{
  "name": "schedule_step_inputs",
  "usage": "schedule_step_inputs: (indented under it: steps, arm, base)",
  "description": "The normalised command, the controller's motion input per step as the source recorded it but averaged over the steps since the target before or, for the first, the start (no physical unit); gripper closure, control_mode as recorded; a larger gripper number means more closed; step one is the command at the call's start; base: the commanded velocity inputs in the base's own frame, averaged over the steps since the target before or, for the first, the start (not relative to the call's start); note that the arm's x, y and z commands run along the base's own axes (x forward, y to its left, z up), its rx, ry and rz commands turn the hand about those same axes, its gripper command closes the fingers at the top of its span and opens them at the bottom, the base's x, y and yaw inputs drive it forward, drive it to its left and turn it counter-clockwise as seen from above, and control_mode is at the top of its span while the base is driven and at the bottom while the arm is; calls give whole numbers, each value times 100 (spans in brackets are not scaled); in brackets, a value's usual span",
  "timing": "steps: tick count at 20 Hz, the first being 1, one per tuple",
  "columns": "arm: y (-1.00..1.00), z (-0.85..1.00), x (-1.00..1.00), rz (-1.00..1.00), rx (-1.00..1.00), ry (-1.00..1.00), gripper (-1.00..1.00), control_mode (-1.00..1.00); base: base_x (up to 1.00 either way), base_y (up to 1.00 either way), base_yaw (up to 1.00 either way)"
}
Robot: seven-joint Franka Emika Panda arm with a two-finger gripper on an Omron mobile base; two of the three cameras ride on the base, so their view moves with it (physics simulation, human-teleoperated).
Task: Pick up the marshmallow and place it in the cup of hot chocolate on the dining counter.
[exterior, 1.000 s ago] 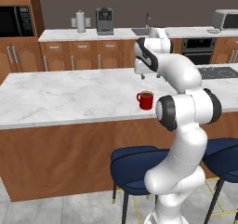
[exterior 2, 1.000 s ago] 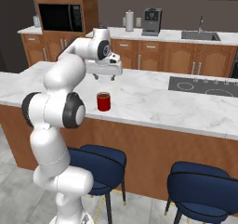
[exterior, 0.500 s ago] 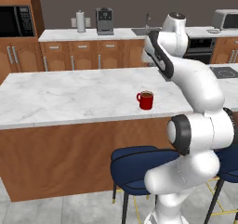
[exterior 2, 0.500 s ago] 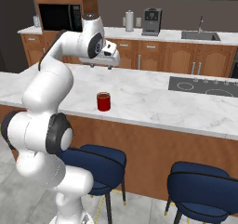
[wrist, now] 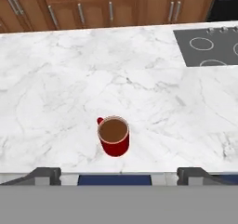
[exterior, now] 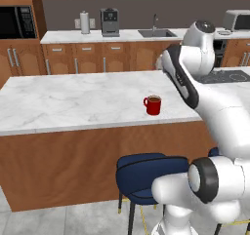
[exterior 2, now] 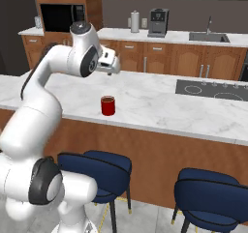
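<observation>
In the hand view the gripper [wrist: 119,174] shows at the bottom edge, its two dark tips far apart with nothing between them. Just above them in the frame, a little left of centre, stands the cup of hot chocolate [wrist: 114,136], upright near the front edge of the dining counter [wrist: 56,97], its dark liquid plain and flat; I cannot make out a marshmallow in it or anywhere on the marble. In the left base view the cup [exterior: 153,105] sits right of centre on the counter [exterior: 63,102]. In the right base view the gripper [exterior 2: 109,63] hangs high, above and beyond the cup [exterior 2: 108,105]. Further back, at upper right of the hand view, lies the black cooktop [wrist: 209,46].

My worry: with the marshmallow unlocated, the arm may search blindly, and a low sweep across the counter could clip the cup and spill it over the near edge.
</observation>
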Motion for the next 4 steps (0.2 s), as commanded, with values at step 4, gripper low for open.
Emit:
schedule_step_inputs:
  steps: [4]
  arm:
    - [-1,0,-90,0,0,-17,-100,-100]
  base:
    - [0,0,0]
